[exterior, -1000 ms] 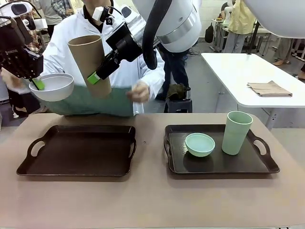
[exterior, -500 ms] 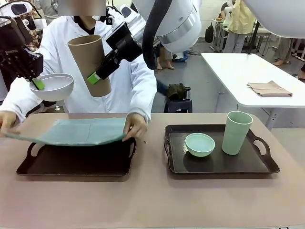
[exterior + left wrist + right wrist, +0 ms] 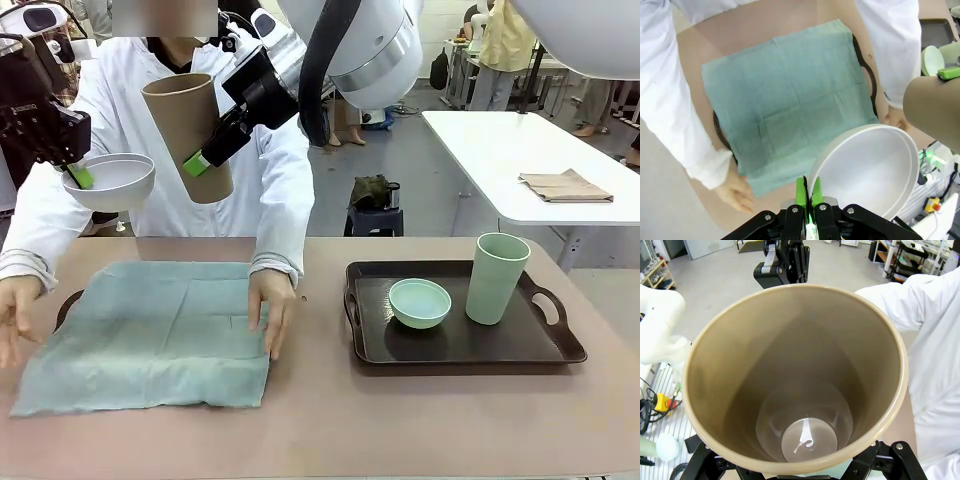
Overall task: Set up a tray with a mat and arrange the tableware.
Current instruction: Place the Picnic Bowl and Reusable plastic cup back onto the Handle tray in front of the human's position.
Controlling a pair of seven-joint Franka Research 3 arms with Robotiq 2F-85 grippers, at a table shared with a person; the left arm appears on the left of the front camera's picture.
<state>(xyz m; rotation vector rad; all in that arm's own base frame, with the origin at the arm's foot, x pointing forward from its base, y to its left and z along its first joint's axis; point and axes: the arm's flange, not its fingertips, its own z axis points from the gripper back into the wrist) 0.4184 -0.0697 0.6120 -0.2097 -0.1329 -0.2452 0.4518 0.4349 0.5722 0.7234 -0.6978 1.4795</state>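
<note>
A teal mat [image 3: 150,335] lies spread over the left tray [image 3: 66,306], of which little more than a handle shows. The person's hands [image 3: 271,312] are at the sides of the mat. High above the table's left, my left gripper [image 3: 76,176] is shut on the rim of the white bowl [image 3: 110,183]. In the left wrist view its fingertips [image 3: 807,192] pinch that bowl [image 3: 870,170] above the mat [image 3: 785,100]. My right gripper [image 3: 200,160] is shut on the tan-brown cup [image 3: 188,130], held tilted in the air. The right wrist view looks into the cup [image 3: 795,380].
The right tray [image 3: 460,345] holds a mint green bowl [image 3: 420,302] and a mint green cup [image 3: 497,277]. The person in a white coat leans over the table's far side. A white table [image 3: 520,160] with a folded brown cloth stands behind on the right.
The person has brought the mat down from chest height and spread it flat over the left tray, hands now at its sides. Both arms have stayed still with their loads.
</note>
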